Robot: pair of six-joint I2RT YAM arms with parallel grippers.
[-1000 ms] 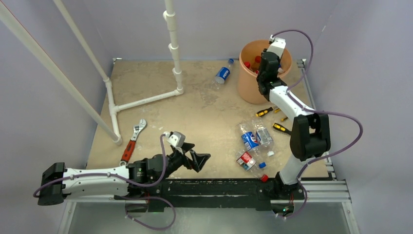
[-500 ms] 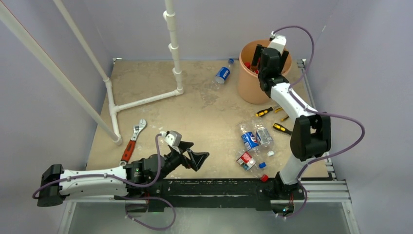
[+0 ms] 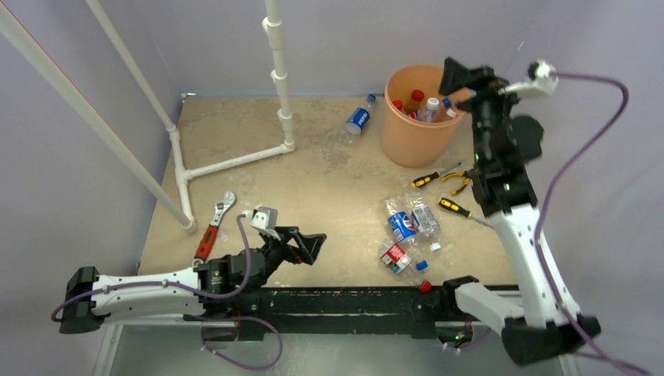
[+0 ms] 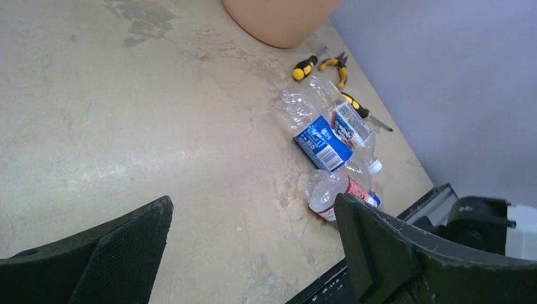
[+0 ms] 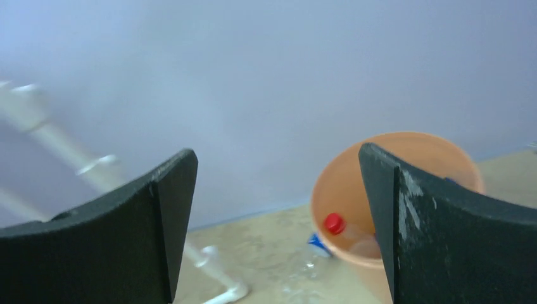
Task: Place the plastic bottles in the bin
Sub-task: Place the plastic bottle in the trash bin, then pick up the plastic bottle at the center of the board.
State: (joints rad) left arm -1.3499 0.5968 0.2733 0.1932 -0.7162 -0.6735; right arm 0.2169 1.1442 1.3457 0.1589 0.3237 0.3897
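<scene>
Bottles (image 3: 428, 108) mostly hidden inside bin (image 3: 411, 145), left gripper (image 4: 253, 199) wide apart, right gripper (image 5: 275, 152) wide, empty, overlapping rim

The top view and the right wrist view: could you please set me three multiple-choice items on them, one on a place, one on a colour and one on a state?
1. Where does the lone bottle lie?
A. Left of the bin, outside it
B. Inside the bin
C. Upright against the wall

2. What colour is the bin?
A. Green
B. Orange
C. White

3. How are the right fingers?
A. Shut on a bottle
B. Shut on a screwdriver
C. Open, holding nothing

Answers: 1 A, it lies on its side left of the bin; 2 B, its rim and wall are orange; 3 C, the right wrist view shows a wide empty gap between them.
</scene>
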